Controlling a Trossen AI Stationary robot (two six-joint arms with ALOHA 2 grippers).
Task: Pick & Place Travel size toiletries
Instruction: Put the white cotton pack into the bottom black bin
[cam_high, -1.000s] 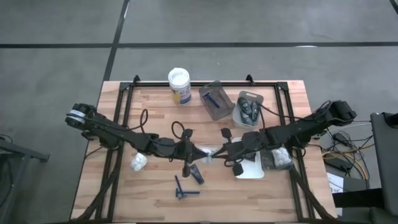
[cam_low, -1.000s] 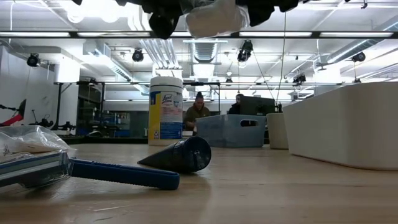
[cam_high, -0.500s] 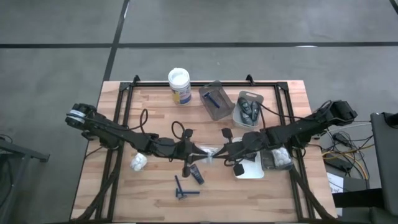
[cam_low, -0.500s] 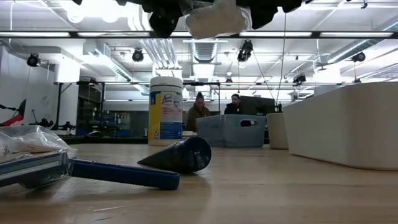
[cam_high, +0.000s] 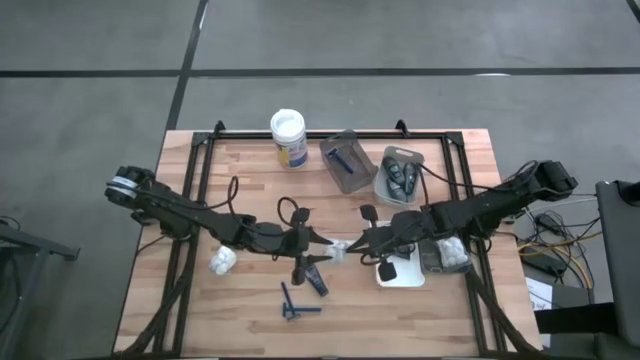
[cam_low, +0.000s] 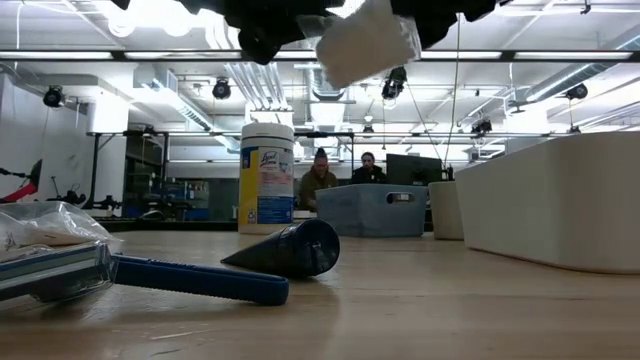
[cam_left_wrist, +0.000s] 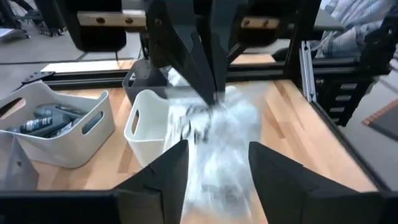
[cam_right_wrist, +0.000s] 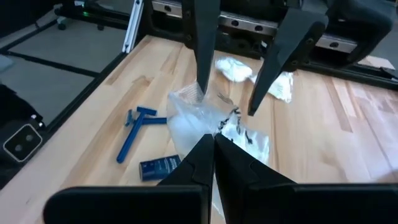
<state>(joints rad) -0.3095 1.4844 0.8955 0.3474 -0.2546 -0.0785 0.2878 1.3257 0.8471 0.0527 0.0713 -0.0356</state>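
Now my left hand (cam_high: 318, 245) has let its fingers spread off the white packet (cam_high: 338, 247), my pinched-shut right hand (cam_high: 352, 246) alone holds it above the table (cam_high: 250, 300) — handover done.

Packet (cam_high: 338, 247) between both end effectors

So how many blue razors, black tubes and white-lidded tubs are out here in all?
Blue razors: 3, two lying on the wood, one in a grey tray at
Black tubes: 1 on the wood, several more in the white bin
White-lidded tubs: 1
Total: more than 5
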